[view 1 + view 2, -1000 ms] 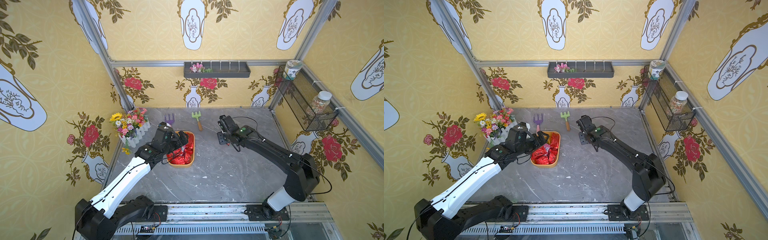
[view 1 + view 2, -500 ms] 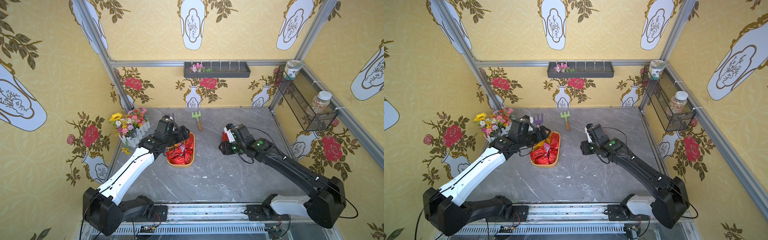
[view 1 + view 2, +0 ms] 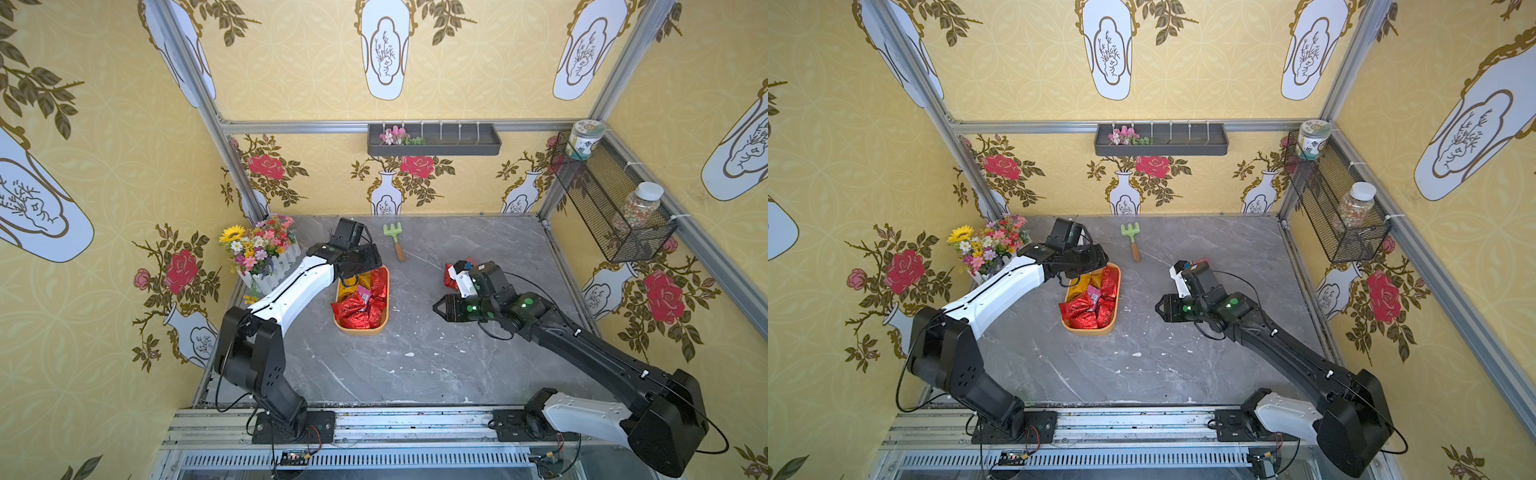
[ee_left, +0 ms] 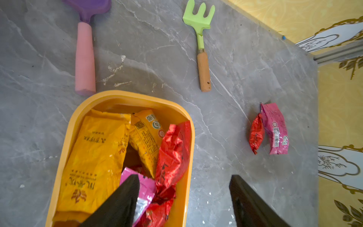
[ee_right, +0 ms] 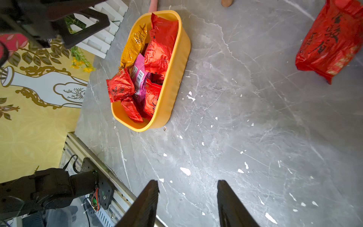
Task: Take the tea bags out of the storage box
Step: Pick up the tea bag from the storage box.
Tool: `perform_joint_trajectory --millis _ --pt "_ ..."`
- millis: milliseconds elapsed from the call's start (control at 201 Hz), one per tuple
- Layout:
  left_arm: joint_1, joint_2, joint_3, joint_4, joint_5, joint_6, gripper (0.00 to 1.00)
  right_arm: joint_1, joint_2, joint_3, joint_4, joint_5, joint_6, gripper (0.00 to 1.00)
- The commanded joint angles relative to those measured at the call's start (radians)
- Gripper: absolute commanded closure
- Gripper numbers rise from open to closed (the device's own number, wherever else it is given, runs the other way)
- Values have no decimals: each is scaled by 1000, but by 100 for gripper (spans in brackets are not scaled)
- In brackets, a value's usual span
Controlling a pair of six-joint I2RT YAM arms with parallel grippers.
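Observation:
The storage box [image 3: 361, 331] [image 3: 1088, 331] is an orange-yellow tray left of the table's centre. It holds several tea bags [image 3: 357, 309]: red ones, two yellow [image 4: 92, 157] and a pink one [image 4: 146, 184]. My left gripper [image 4: 184, 177] hangs open above the box's far end. One finger is over the pink sachet and the other is outside the rim, gripping nothing. A red tea bag [image 4: 256, 135] and a pink tea bag [image 4: 275, 127] lie on the table to the right. My right gripper [image 5: 188, 182] [image 3: 438, 307] is open and empty, well above bare table, pointing at the box [image 5: 174, 78].
A green toy rake [image 3: 395, 237] and a pink-handled purple rake [image 4: 84, 59] lie beyond the box. A white picket flower box [image 3: 266, 253] stands at the far left. The back wall carries a dark shelf [image 3: 434, 141]. A wire basket [image 3: 611, 208] with jars hangs on the right wall.
My right arm swung from the far centre toward the front right, leaving the red tea bag behind it. My left gripper stayed over the box's far end and its jaws narrowed a little.

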Motion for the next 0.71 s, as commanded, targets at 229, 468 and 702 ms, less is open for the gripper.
perform_joint_trajectory --millis 229,468,702 --pt "1 215 133 -46 -14 75 34 2 -46 -5 9 -15 12 47" --pt "13 287 157 -45 -11 88 50 2 -41 6 -3 -7 4 47" --pt "13 294 160 -37 14 87 55 3 -33 -4 6 -5 10 47"
